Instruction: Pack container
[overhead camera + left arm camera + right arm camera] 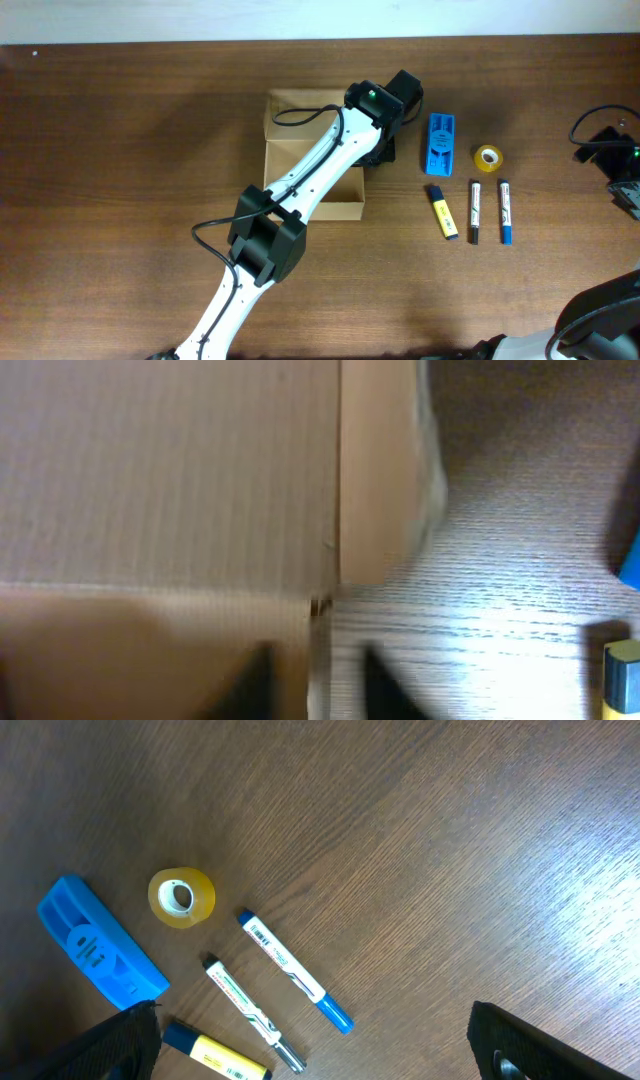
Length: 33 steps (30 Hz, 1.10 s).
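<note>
The open box (283, 160) lies under the left gripper (320, 685), which is open astride the box's right wall. Tape (488, 157) and pens (475, 212) lie right of the box; farther right, the right gripper (312, 1025) gapes wide.

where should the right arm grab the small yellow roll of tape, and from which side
Grip the small yellow roll of tape across its outer wall, coming straight down from above. It lies flat on the wooden table with its hole facing up, so the curved sides are the faces to pinch. It stands apart from the blue plastic holder, leaving room for a finger on each side.
</note>
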Available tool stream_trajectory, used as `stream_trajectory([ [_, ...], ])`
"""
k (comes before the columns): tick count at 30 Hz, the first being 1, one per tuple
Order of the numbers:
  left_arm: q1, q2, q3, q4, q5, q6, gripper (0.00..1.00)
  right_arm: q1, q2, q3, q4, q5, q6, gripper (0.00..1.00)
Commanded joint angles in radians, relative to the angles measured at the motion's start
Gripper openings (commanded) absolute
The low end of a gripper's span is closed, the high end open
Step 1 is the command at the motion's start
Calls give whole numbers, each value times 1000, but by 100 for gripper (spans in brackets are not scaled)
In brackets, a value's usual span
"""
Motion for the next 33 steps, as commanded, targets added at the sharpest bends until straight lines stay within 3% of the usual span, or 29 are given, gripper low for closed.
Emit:
stream_trajectory([
  [1,10,3,17,1,-16,23,49,6,1,16,0,13,-2,99],
  [3,10,3,43,-11,-23,53,61,6,1,16,0,13,-2,99],
  [16,27,3,570,-290,-235,174,74,6,1,16,27,11,0,99],
  [21,97,-26,650,-309,-304,270,84,28,1,16,21,-54,-54,99],
  [25,206,-70,650,-309,-303,293,87,125,1,16,22,-56,-73,95],
  [30,383,-92,650,-309,-277,311,100,326,1,16,62,16,-64,91],
  [33,483,-91,642,-309,-204,311,100,441,5,16,106,82,-21,90],
])
